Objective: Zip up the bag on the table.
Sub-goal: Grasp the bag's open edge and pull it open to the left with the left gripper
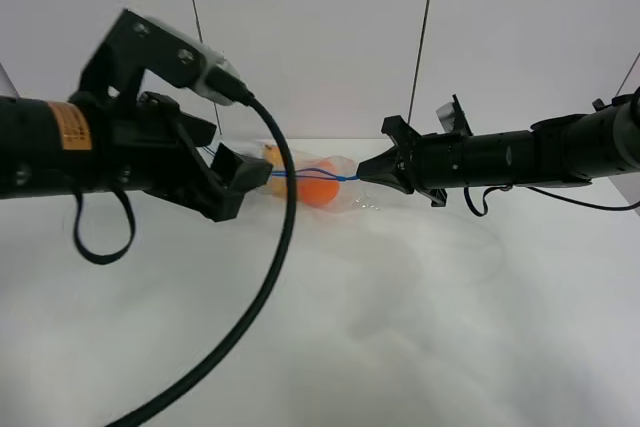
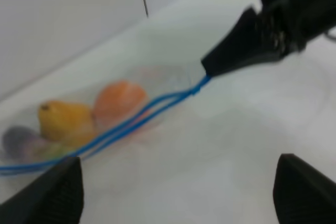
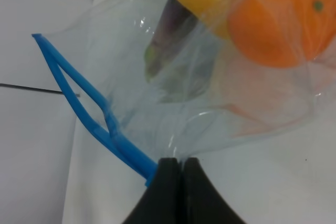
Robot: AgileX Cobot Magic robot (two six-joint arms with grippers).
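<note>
The bag (image 1: 320,185) lies toward the far middle of the white matte bench (image 1: 400,327), between the two arms. The left fingers (image 1: 240,179) stand wide apart and hold nothing. The right fingers (image 3: 182,169) are pinched tight on the end of the blue zipper strip (image 2: 131,121). Its two thin tracks gape, so a run along them could skip. The clear film looks slick and crinkled, and the round orange (image 3: 273,19) could roll and tug that corner free.

robot lab / test cell by the look: plain white table (image 1: 420,347) filling lower frame, white wall panels (image 1: 320,37) with dark seams (image 1: 428,27) up top
</note>
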